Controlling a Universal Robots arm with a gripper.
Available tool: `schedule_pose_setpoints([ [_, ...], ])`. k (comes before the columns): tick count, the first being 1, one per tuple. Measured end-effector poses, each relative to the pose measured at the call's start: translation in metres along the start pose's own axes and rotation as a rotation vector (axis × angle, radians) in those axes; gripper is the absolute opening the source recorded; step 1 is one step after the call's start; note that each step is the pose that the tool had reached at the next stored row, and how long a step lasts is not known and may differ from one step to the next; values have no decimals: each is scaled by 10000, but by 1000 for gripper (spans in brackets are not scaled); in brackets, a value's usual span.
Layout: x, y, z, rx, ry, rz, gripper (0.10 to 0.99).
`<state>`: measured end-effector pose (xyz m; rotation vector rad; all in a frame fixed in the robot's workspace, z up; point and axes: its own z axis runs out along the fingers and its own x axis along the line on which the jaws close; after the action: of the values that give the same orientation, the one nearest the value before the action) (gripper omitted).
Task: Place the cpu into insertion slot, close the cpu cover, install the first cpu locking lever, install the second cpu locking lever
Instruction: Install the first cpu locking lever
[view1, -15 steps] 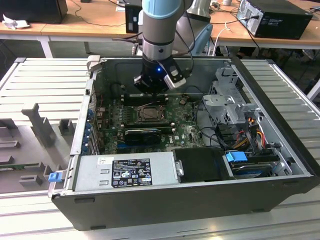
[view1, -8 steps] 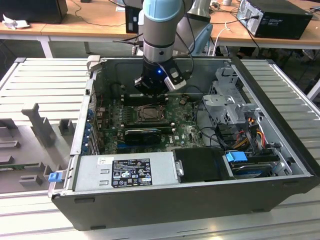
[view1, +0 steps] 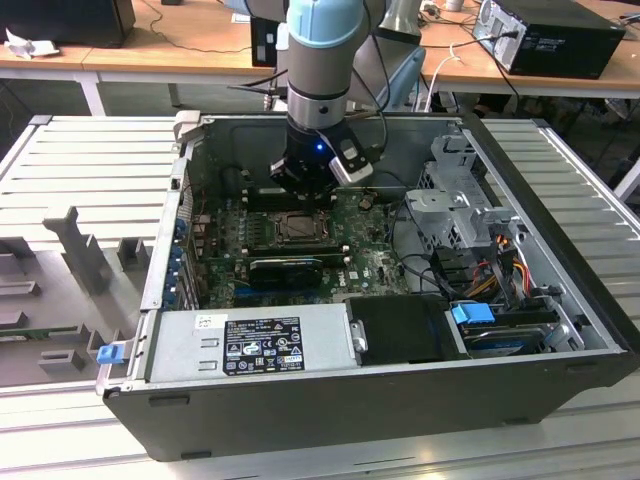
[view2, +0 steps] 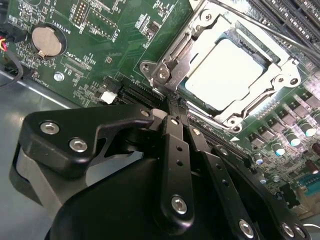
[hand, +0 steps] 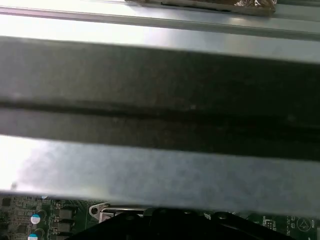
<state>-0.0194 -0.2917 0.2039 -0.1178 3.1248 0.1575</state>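
Observation:
In the second wrist view the pale silvery cpu (view2: 222, 75) lies flat in the insertion slot (view2: 235, 122). The silver cpu cover (view2: 200, 31) is folded down around it, framing the chip. A thin lever rod (view2: 280, 27) runs along the far side of the socket. My gripper (view2: 173, 107) is shut, its black fingers (view2: 172, 150) pressed together with their tips at the socket's near corner, beside a metal hinge tab (view2: 161, 74). In the exterior view the gripper (view1: 302, 193) hangs just behind the socket (view1: 297, 228) inside the open computer case.
The green motherboard (view1: 365, 255) carries a round coin battery (view2: 46, 41) and black memory slots (view2: 295, 15). A long black card (view1: 285, 268), a grey power supply (view1: 250, 345), drive cages (view1: 455, 205) and cables (view1: 500, 270) crowd the case. The case wall (hand: 160, 100) stands close by.

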Motion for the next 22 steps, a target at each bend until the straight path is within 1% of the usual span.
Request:
schedule_pose_setpoints([
  [2, -2, -2, 12, 30, 4, 2, 106],
  [7, -5, -3, 27, 22, 2, 2, 106],
  [10, -5, -3, 26, -44, -5, 0, 106],
  [11, -5, -2, 20, -46, -5, 1, 106],
  [13, -6, 1, -10, -48, -5, 1, 106],
  [14, -6, 7, -67, -47, -5, 2, 106],
  [15, -7, 10, -98, -46, -4, 1, 106],
  [18, -8, 16, -162, -45, -3, 1, 106],
  [22, -7, 2, -168, -46, -4, 0, 106],
])
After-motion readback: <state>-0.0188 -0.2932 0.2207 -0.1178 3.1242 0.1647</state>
